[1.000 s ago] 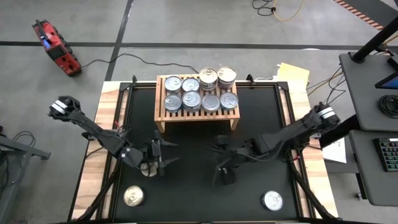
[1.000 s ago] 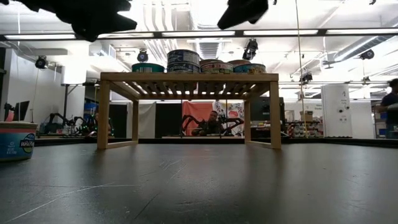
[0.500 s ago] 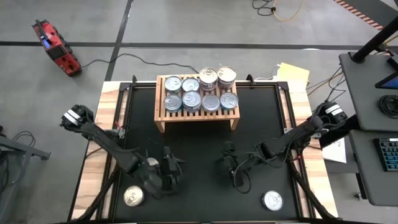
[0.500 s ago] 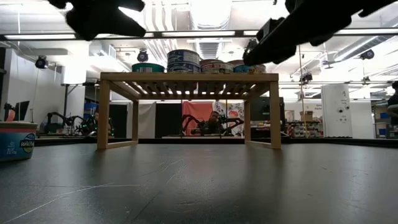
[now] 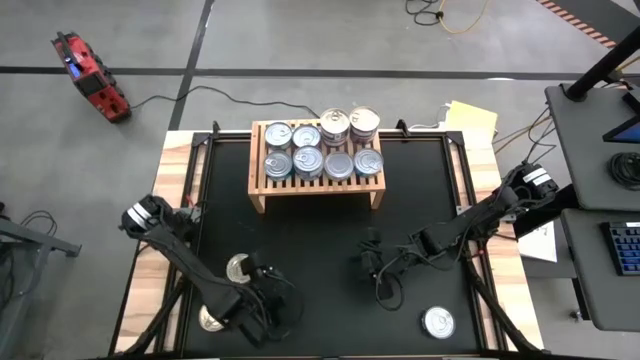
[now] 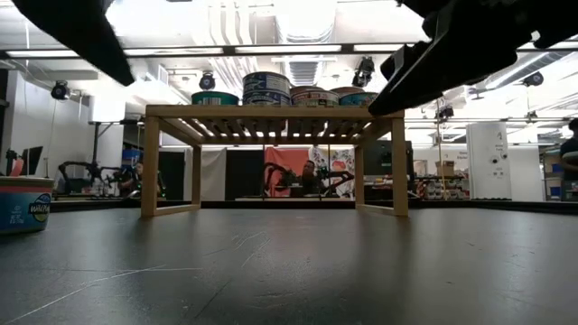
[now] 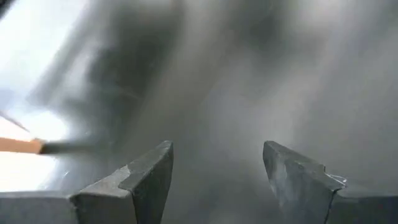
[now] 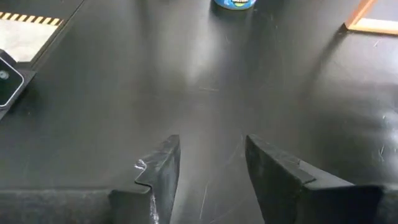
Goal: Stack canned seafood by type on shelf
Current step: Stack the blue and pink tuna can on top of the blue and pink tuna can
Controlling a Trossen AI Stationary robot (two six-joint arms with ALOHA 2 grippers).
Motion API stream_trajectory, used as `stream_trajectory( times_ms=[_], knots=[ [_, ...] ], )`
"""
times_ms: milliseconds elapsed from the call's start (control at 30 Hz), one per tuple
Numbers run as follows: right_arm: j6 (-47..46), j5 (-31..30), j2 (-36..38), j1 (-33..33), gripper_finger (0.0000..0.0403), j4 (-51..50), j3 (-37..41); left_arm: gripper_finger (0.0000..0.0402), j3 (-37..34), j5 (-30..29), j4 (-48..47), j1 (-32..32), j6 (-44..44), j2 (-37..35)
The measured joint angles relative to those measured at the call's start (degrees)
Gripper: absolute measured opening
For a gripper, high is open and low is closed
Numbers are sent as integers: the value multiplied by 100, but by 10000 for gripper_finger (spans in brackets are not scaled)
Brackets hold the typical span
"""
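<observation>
The shelf stands at the mat's far middle on its short legs. Several tins of canned seafood rest on its slatted top. Three more tins sit on the mat: one beside my left arm, one partly hidden under that arm, one at the near right. My left gripper hovers open near the front edge, with nothing between its fingers. My right gripper hangs open over the mat's middle. Only bare mat lies between its fingers.
Both arms are over the near half of the black mat, which is bare between the shelf and the grippers. A blue-labelled tin shows at the low view's left. Wooden table borders flank the mat. Desks and cables lie beyond it.
My left gripper has swung toward the near edge and tipped, so the tin beside the arm now shows. My right gripper has sunk toward the mat and now shows large at the low view's upper right. No tin has moved.
</observation>
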State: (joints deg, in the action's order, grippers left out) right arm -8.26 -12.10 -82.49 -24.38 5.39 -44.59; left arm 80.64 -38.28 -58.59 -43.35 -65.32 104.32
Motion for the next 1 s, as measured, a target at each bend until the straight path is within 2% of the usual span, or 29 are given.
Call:
stream_trajectory(
  times_ms=[100,200,267,433,467,633,833,1000],
  knots=[
    [-111,0,-10,-2,154,8,39,228,314,145,-551,0,-116,190],
    [-65,-2,-55,-2,137,4,52,196,436,383,-1005,2,-231,294],
    [30,-4,-80,-2,127,16,52,158,442,592,-1128,0,-324,345],
    [282,-4,-88,0,101,21,51,26,318,1043,-1666,-67,-805,408],
    [342,-2,-72,0,96,16,50,14,275,1054,-1831,-98,-969,419],
    [622,-2,-44,0,69,37,50,5,57,1059,-2358,-319,-1545,415],
    [924,-2,-47,2,43,65,50,0,-302,1106,-2332,-487,-2056,373],
    [1287,0,-47,6,26,170,48,0,-573,1302,-1903,-499,-2069,244]
  ],
)
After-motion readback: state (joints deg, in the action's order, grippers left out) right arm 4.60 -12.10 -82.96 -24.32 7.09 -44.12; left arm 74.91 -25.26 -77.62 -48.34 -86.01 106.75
